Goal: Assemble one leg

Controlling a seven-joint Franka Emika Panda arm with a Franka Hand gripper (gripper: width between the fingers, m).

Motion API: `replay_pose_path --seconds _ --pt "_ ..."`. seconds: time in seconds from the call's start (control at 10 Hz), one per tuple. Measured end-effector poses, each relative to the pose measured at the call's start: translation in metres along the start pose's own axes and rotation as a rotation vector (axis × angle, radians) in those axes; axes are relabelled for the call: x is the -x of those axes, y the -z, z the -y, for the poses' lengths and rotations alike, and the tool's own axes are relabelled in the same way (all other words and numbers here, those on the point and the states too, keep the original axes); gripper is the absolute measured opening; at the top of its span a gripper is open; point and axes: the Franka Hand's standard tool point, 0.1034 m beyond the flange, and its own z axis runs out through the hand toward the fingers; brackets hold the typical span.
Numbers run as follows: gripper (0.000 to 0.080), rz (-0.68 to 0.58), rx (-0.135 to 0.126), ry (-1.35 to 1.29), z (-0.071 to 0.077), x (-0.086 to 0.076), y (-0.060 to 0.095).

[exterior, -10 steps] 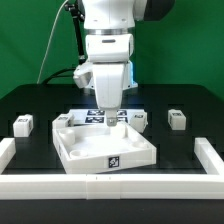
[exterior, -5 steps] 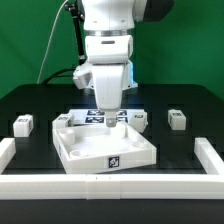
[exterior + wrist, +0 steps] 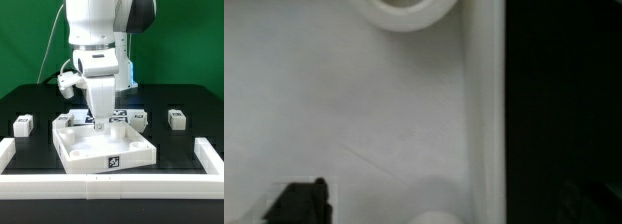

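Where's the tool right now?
In the exterior view, the tool is at the white tray, mid back rim; a leg stands just to that view's right.

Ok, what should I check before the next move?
1. Tool low over the tray, near its back rim: ok.
2. Tool open or shut: open.
3. Anything held in the tool: nothing.
4. Leg on the exterior view's left standing free: ok.
5. Leg on the exterior view's right standing free: ok.
6. Tray's round socket in the wrist view: ok.
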Motion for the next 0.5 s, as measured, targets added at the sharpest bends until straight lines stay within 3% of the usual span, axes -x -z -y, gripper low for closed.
replay_pose_path --seconds 0.3,0.5 --pt "0.0650 -0.022 -0.034 0.011 0.001 -0.009 -0.024" --pt "0.0640 -0.022 -0.032 -0.013 0.000 -0.009 -0.025"
